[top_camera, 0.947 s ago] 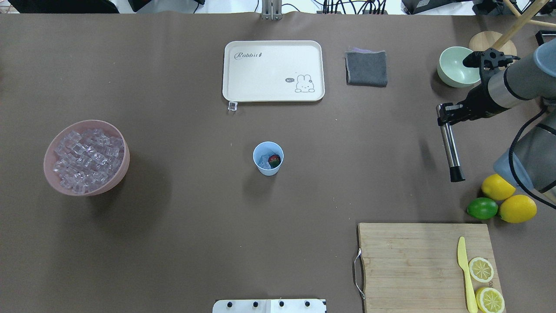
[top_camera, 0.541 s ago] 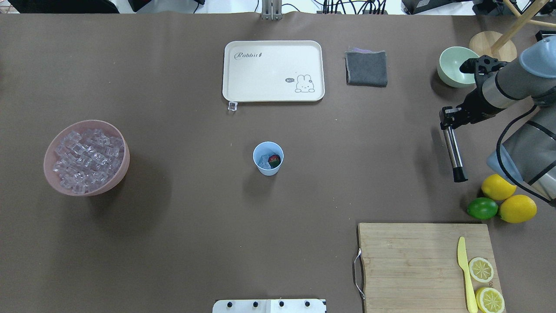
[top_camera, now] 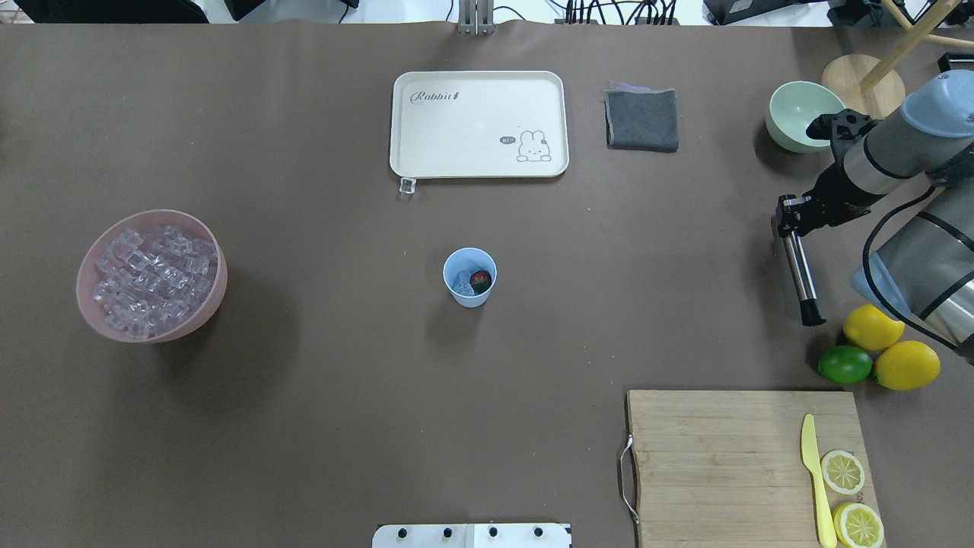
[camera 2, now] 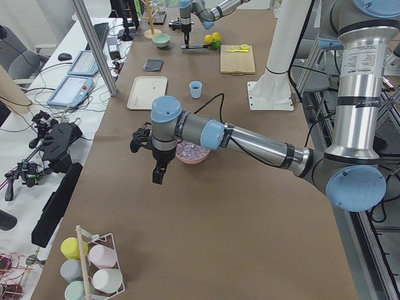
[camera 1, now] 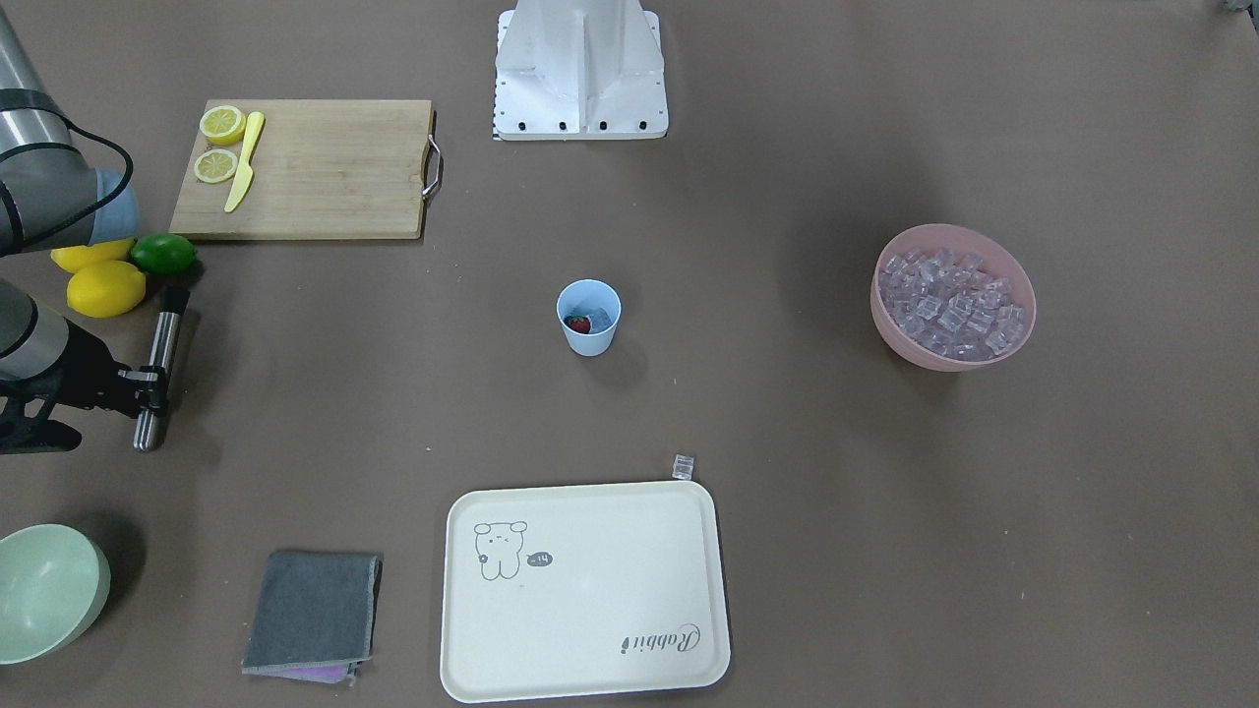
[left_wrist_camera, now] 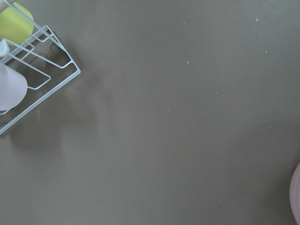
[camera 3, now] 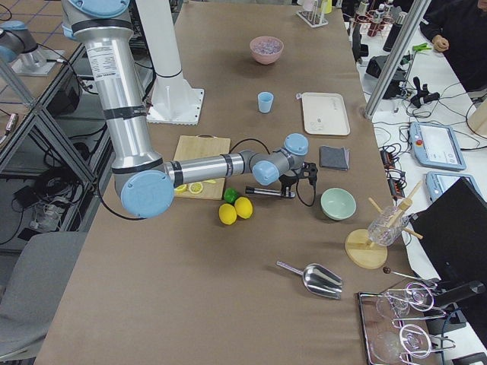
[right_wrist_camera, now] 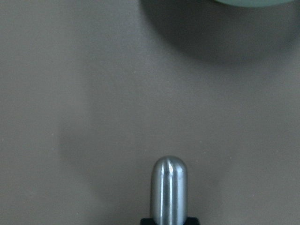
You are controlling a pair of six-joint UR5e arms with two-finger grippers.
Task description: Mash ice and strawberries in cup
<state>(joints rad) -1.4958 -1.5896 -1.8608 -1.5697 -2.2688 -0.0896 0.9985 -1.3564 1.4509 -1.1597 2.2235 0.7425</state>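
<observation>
The light blue cup (top_camera: pixel 469 278) stands upright mid-table, also seen in the front-facing view as cup (camera 1: pixel 588 317). Inside it lie one red strawberry (top_camera: pixel 480 281) and a few pieces of ice (top_camera: pixel 461 285). Far to the right, my right gripper (top_camera: pixel 789 217) is shut on the upper end of a steel muddler (top_camera: pixel 800 275) that lies nearly level, its black tip close to the lemons. The right wrist view shows the muddler's rounded end (right_wrist_camera: pixel 169 187). My left gripper (camera 2: pixel 159 172) shows only in the exterior left view, near the pink bowl, so I cannot tell its state.
A pink bowl (top_camera: pixel 219 283) holds more ice cubes (top_camera: pixel 152 275) at the left. One loose cube (top_camera: pixel 408 186) lies by the cream tray (top_camera: pixel 456 129). A grey cloth (top_camera: pixel 643 119), mint bowl (top_camera: pixel 795 114), lemons (top_camera: pixel 871 327), lime (top_camera: pixel 845 364) and cutting board (top_camera: pixel 723 457) fill the right.
My right gripper has carried the muddler a little to the right and nearer the lemons. The cup, strawberry and ice have not moved.
</observation>
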